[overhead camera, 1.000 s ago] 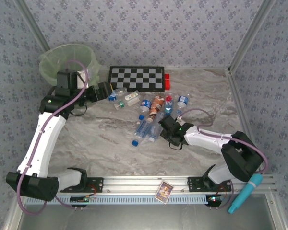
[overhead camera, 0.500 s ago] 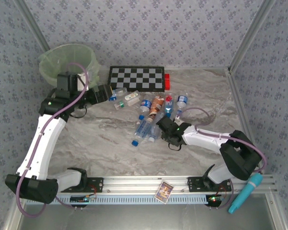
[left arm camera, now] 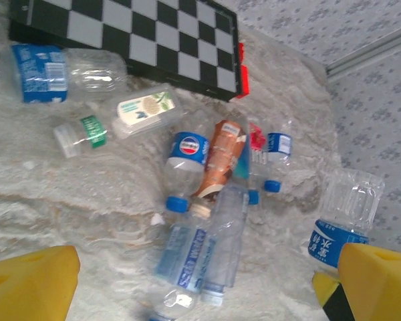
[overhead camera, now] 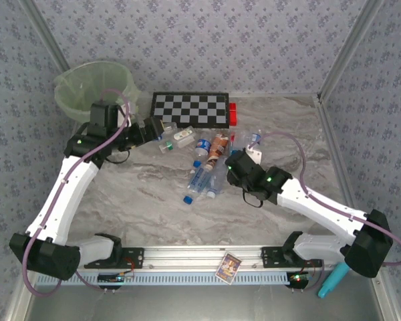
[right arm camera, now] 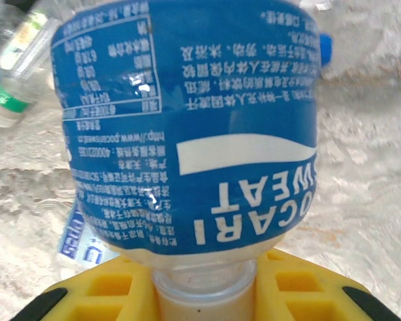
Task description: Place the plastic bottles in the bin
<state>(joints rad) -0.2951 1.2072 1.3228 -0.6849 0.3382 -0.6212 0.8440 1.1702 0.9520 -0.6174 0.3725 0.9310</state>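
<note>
My right gripper [right arm camera: 204, 294] is shut on the neck of a plastic bottle [right arm camera: 194, 120] with a blue Pocari Sweat label. It holds the bottle clear of the table, right of the pile [overhead camera: 252, 154] [left arm camera: 344, 214]. Several more plastic bottles lie on the marble top: a blue-labelled one [left arm camera: 60, 70], a green-capped one [left arm camera: 130, 114], a Pepsi-labelled one [left arm camera: 187, 154], an orange-labelled one [left arm camera: 220, 160] and two clear ones side by side [left arm camera: 194, 254]. My left gripper [overhead camera: 162, 128] is open above the pile's left end, its yellow fingers [left arm camera: 30, 284] wide apart. The pale green bin [overhead camera: 67, 87] stands at the back left.
A black-and-white checkerboard [overhead camera: 190, 108] with a red block [overhead camera: 232, 114] at its right end lies behind the bottles. A turquoise pen-shaped tool [overhead camera: 335, 279] rests at the front right. A small card [overhead camera: 228, 265] sits on the front rail. Patterned walls close in three sides.
My right gripper has closed on the blue-labelled bottle and the arm has lifted it up. My left gripper has moved right, toward the bottles by the checkerboard.
</note>
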